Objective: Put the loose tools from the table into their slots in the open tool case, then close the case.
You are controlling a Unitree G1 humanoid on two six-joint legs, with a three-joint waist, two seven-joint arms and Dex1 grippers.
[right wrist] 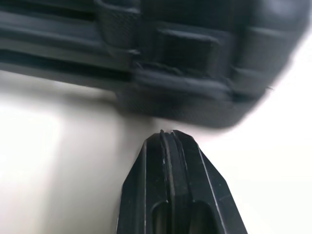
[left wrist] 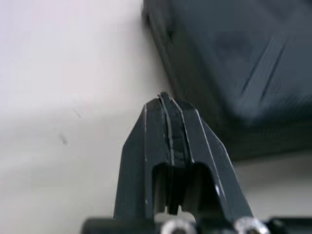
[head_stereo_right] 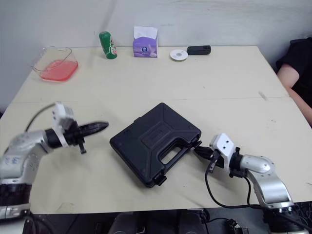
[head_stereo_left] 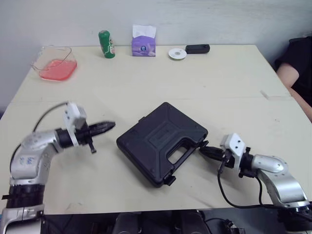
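Note:
The black tool case (head_stereo_left: 161, 141) lies closed and flat in the middle of the table, its handle cut-out turned toward the near right. My left gripper (head_stereo_left: 110, 126) is shut with nothing in it, its tip a short way left of the case's left corner (left wrist: 161, 29). My right gripper (head_stereo_left: 204, 149) is also shut and empty, its tip just off the handle-side edge of the case (right wrist: 180, 73). No loose tools are in sight on the table.
Along the far edge stand a clear tub with red contents (head_stereo_left: 53, 64), a green can (head_stereo_left: 106, 44), a purple tissue box (head_stereo_left: 143, 41), a white disc (head_stereo_left: 177, 53) and a black device (head_stereo_left: 197, 48). A person's arm (head_stereo_left: 292, 73) reaches in at the right.

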